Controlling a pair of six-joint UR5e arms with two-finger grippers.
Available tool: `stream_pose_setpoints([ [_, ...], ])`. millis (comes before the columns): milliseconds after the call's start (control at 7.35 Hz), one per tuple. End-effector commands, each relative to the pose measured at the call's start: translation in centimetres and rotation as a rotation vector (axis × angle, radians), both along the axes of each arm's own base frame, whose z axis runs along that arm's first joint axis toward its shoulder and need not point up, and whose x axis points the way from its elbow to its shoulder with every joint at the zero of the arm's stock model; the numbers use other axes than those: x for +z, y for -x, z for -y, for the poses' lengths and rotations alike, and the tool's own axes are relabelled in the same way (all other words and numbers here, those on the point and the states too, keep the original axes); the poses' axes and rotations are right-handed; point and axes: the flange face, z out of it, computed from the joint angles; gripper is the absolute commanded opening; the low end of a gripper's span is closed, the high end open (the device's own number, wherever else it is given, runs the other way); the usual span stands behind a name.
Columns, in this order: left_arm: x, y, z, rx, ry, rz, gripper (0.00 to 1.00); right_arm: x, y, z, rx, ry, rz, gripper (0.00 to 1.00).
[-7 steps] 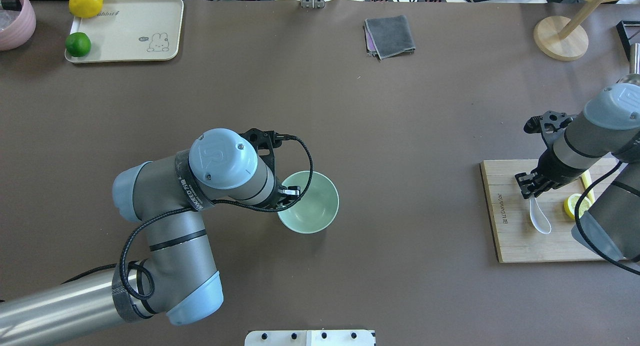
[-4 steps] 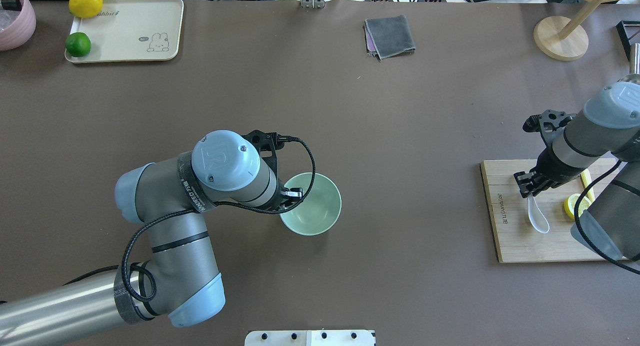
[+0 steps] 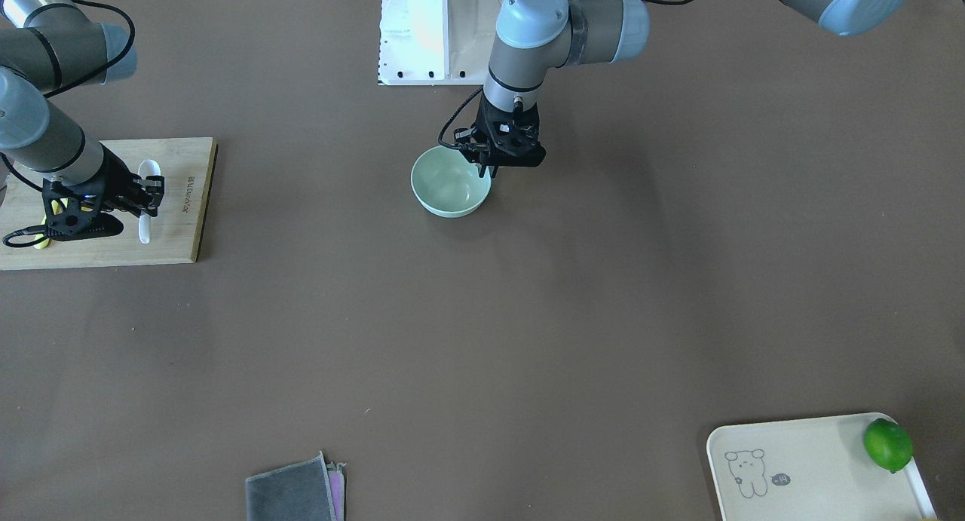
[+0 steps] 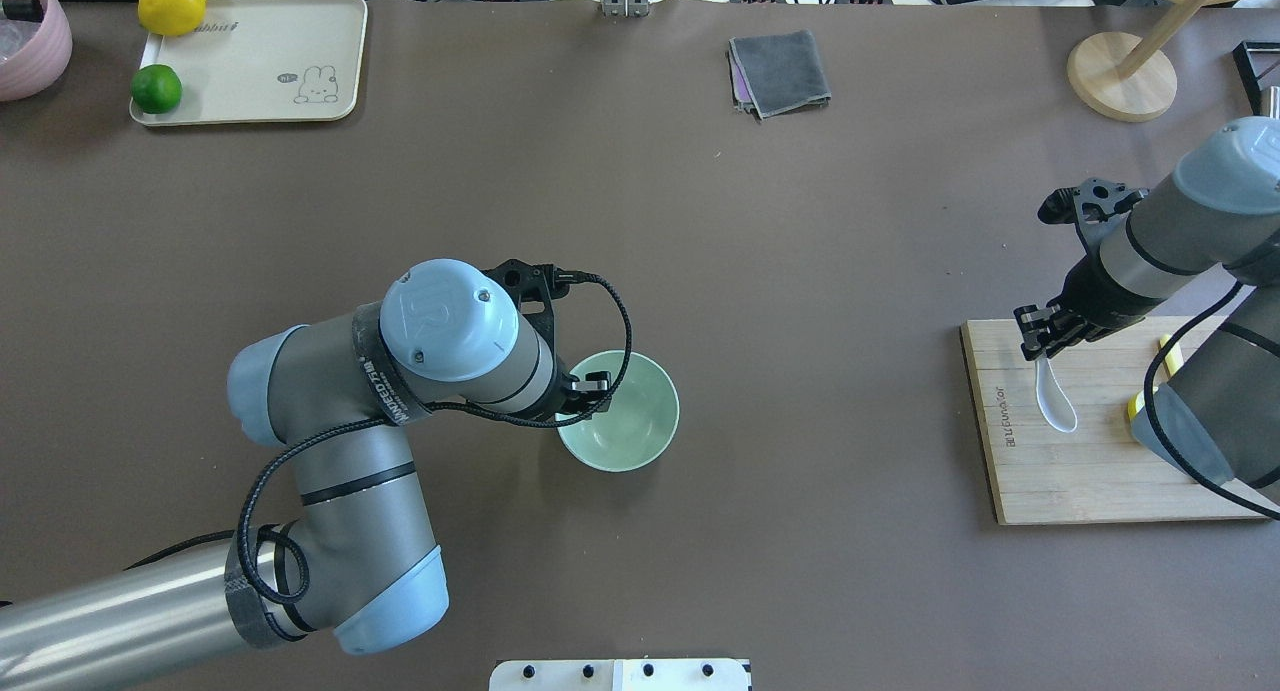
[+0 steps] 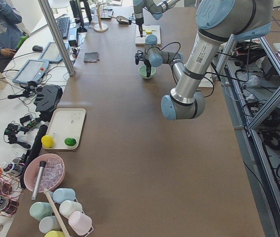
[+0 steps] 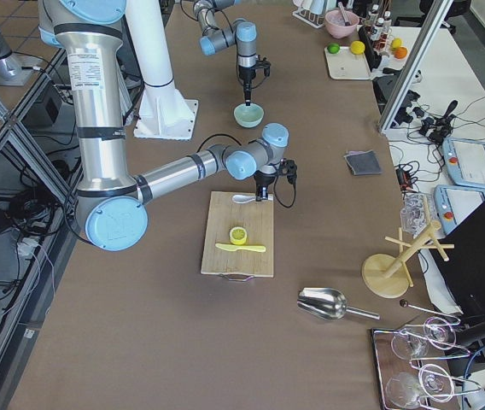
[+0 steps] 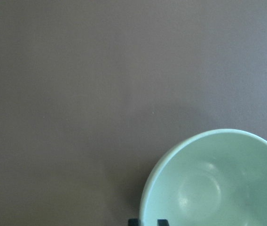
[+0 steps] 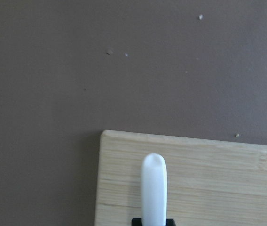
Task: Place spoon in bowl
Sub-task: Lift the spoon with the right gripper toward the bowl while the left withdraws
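Note:
The white spoon is over the wooden cutting board on the right. My right gripper is shut on its handle, and the scoop points toward the robot. The right wrist view shows the handle sticking out past the fingertips over the board's corner. The mint-green bowl stands upright and empty mid-table. My left gripper is opening at the bowl's left rim; the left wrist view shows the fingertips straddling the rim of the bowl. In the front-facing view the spoon is far left and the bowl is centre.
A lemon half and a yellow-green knife lie on the board, partly under the right arm. A grey cloth lies at the far centre. A cream tray with a lemon and a lime is far left, and a wooden stand far right.
My right gripper has carried the spoon away from the robot and a little left, toward the board's far edge. The left arm and the bowl have hardly moved.

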Motion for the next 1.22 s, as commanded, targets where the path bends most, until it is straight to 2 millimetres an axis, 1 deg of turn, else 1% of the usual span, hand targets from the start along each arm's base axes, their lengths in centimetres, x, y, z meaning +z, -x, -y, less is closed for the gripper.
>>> stream_pose_setpoints([
  [0,0.1,3.2,0.1,0.011,0.004,-0.029,0.97,-6.0,1.7,1.8,0.083,0.024,0.066,0.0],
  [136,2.0,6.3,2.4,0.031,-0.006,-0.021,0.97,-9.6,3.9,2.0,0.112,0.038,0.102,0.0],
  [272,4.4,9.9,4.4,0.072,-0.068,-0.003,0.97,-13.5,7.5,1.2,0.128,0.061,0.134,0.0],
  [408,9.0,14.0,6.2,0.116,-0.105,0.039,0.97,-17.7,11.6,-0.1,0.159,0.064,0.147,0.0],
  [544,13.3,17.6,7.8,0.145,-0.151,0.092,0.97,-22.4,16.2,-1.9,0.207,0.053,0.12,0.0],
  [680,16.5,21.0,9.6,0.159,-0.196,0.14,0.97,-27.1,19.1,-3.7,0.224,0.069,0.118,0.0],
  [816,18.9,23.7,10.4,0.18,-0.21,0.165,0.97,-30.2,22.0,-5.8,0.232,0.069,0.134,0.0],
  [952,20.2,25.0,11.1,0.213,-0.203,0.153,0.97,-30.7,23.8,-7.1,0.243,0.042,0.126,0.0],
  [1088,20.5,24.9,11.2,0.22,-0.196,0.149,0.97,-30.8,24.3,-7.0,0.244,0.039,0.121,0.0],
])
